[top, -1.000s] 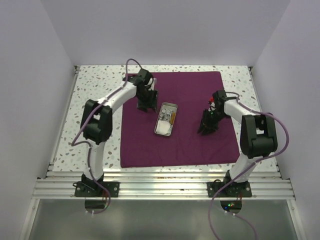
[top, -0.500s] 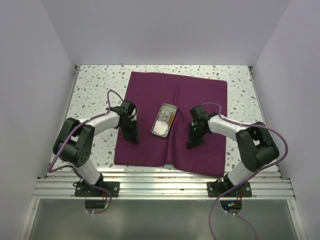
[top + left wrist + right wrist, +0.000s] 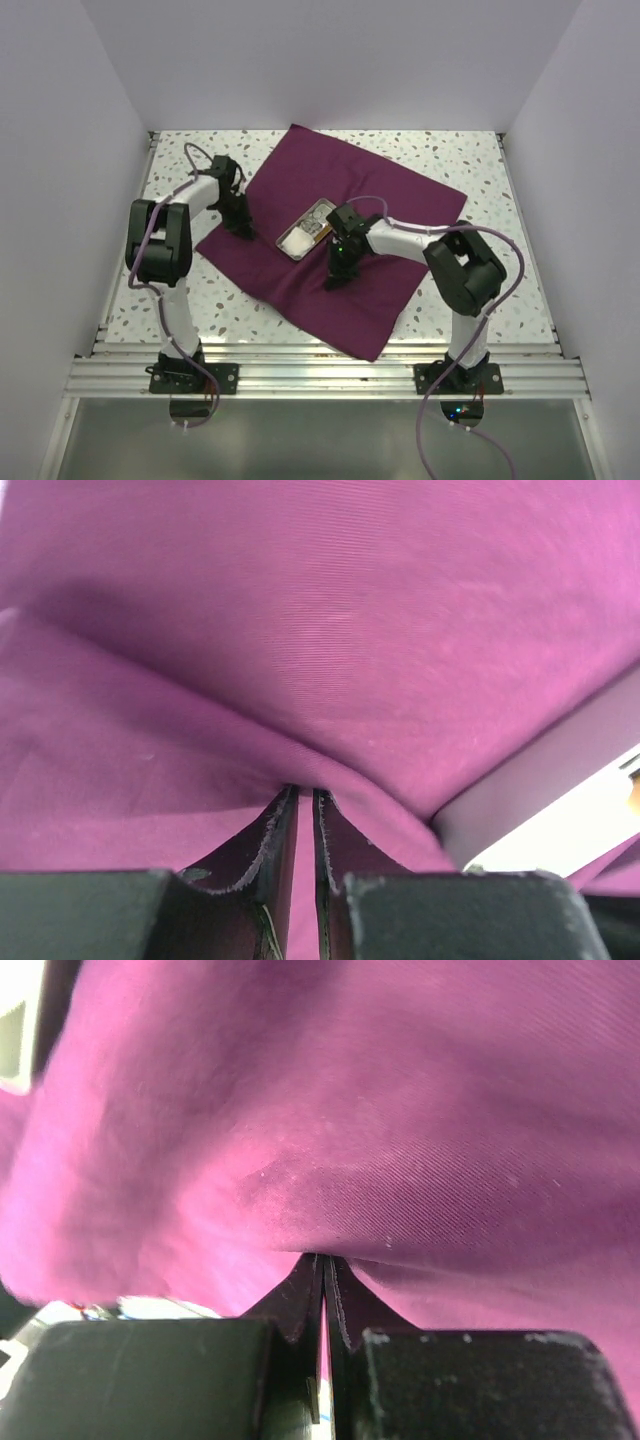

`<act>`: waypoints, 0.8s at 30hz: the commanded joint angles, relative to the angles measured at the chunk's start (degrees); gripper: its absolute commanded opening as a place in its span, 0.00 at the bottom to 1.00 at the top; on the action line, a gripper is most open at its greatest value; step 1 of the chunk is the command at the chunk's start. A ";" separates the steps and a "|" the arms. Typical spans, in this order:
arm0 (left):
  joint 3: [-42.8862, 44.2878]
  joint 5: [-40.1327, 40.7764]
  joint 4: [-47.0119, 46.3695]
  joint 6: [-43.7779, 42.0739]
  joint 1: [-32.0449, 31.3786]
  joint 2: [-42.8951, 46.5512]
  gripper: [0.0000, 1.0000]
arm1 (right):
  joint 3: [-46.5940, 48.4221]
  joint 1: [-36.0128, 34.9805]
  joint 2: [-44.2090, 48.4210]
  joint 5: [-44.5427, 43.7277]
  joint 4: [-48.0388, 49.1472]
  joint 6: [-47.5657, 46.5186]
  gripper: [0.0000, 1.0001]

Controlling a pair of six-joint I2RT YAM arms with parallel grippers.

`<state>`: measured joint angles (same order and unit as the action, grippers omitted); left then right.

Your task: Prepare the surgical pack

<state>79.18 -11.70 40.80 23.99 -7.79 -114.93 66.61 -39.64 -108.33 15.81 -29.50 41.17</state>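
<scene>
Top external view: you have the maroon cloth (image 3: 400, 215) lying on the speckled table (image 3: 480, 150), turned so that it reads as a diamond. One corner points to the far wall. The opposite corner reaches almost to the near rail.

- The metal tray (image 3: 281, 240) sits on the cloth, left of centre and set diagonally. White gauze (image 3: 295, 240) fills its near-left end. The shiny items at its far end are too small to tell apart.
- Your left gripper (image 3: 240, 228) is down at the cloth's left corner, just left of the tray.
- Your right gripper (image 3: 335, 278) is down on the cloth just to the near-right of the tray. The tray lies between the two grippers.

Left wrist view: the left gripper (image 3: 305, 810) has its fingers (image 3: 270, 840) nearly together. A thin fold of cloth (image 3: 350, 630) is pinched in the narrow slit between them. The fabric rises in a ridge that runs into the tips.

Right wrist view: the right gripper (image 3: 325, 1270) has its fingers (image 3: 295, 1305) pressed together. The cloth (image 3: 400, 1110) is puckered to a point right at the tips and nipped there. Creases fan out from the pinch to both sides.
</scene>
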 commanded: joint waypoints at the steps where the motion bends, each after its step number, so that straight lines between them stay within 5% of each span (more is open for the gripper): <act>1: 4.57 10.11 1.13 -6.67 4.18 -8.98 0.17 | 2.82 -1.14 -5.13 -1.58 -1.00 -1.18 0.00; 11: 14.51 11.53 2.18 -10.71 10.07 -11.02 0.29 | 0.54 5.87 5.58 -3.33 -7.05 -8.81 0.02; 17: 10.05 7.06 -0.36 -8.88 10.78 -0.94 0.42 | 15.37 7.90 5.95 -10.19 -12.68 -18.49 0.53; 24: -4.63 -0.42 -3.00 -3.07 10.34 13.32 0.45 | 45.15 9.49 -13.98 -12.29 -20.58 -17.17 0.66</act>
<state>78.17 -8.73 40.47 18.63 2.90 -108.79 104.20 -30.35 -115.68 6.72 -44.23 25.45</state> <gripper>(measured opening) 0.450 0.650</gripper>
